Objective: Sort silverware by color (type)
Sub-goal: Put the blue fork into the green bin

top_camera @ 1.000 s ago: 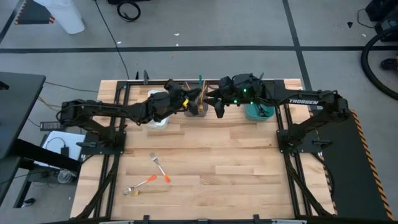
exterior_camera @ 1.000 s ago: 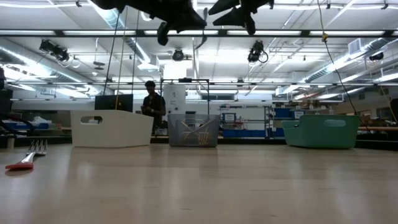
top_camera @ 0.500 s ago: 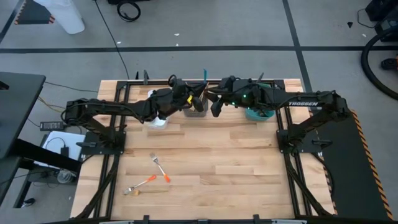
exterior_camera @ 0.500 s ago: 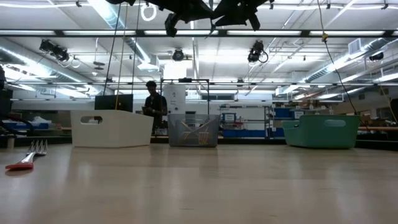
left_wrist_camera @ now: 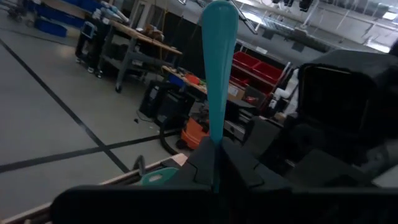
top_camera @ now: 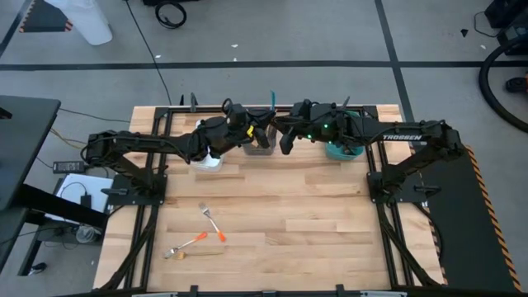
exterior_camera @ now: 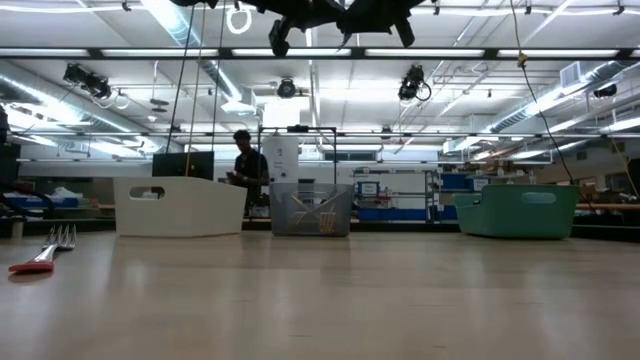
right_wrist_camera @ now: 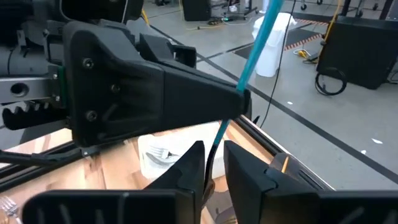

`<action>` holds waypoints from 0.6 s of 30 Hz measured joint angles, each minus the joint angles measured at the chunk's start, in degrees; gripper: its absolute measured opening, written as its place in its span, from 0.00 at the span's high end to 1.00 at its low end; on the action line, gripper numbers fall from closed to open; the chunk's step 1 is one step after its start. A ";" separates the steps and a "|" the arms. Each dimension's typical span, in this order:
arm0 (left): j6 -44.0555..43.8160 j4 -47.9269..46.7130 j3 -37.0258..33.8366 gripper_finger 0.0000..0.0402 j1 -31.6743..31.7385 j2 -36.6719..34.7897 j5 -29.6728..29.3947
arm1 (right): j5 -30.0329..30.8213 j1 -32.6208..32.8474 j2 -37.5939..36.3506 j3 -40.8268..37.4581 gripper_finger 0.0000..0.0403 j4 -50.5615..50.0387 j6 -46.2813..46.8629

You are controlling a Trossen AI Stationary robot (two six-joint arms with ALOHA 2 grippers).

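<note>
A blue-handled utensil [left_wrist_camera: 219, 74] stands nearly upright high over the grey bin [top_camera: 260, 147], its handle [top_camera: 271, 101] pointing up. My left gripper [left_wrist_camera: 216, 152] comes from the table's left and is shut on it. My right gripper [right_wrist_camera: 212, 165] faces it from the right. Its fingers stand open by a narrow gap on either side of the utensil's dark lower part [right_wrist_camera: 216, 142], and I see no touch. Two orange-handled forks [top_camera: 211, 221] [top_camera: 191, 242] and a gold one [top_camera: 202, 253] lie flat on the near left of the table. My left gripper pinches the utensil between its two fingers at the lower end of the blue handle [right_wrist_camera: 244, 87]. The fingers [right_wrist_camera: 186, 93] come about level from the table's left and lie across it. The utensil is lifted clear, slightly tilted, handle above the fingers and dark lower part below.
A white bin [exterior_camera: 180, 205], the grey bin [exterior_camera: 311, 210] with gold utensils and a teal bin [exterior_camera: 517, 210] stand in a row along the far edge. A person stands in the room behind. The middle and near right of the wooden table [top_camera: 330, 223] are bare.
My left gripper has risen a little and gone toward the right gripper with the blue-handled utensil, which stays nearly upright. My right gripper has kept its place and turned at the wrist toward the utensil.
</note>
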 joint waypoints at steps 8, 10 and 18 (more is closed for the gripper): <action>0.17 -0.16 0.00 0.96 0.03 -0.02 0.66 | -1.39 -0.31 0.00 0.00 0.97 -0.37 0.17; 0.17 -0.20 -0.02 0.96 0.01 -0.02 0.71 | -1.17 -0.31 0.00 0.00 0.97 -0.43 0.19; 3.18 -2.30 -0.09 0.83 0.07 -0.13 0.98 | -1.00 -0.42 0.00 0.00 0.97 -3.87 0.90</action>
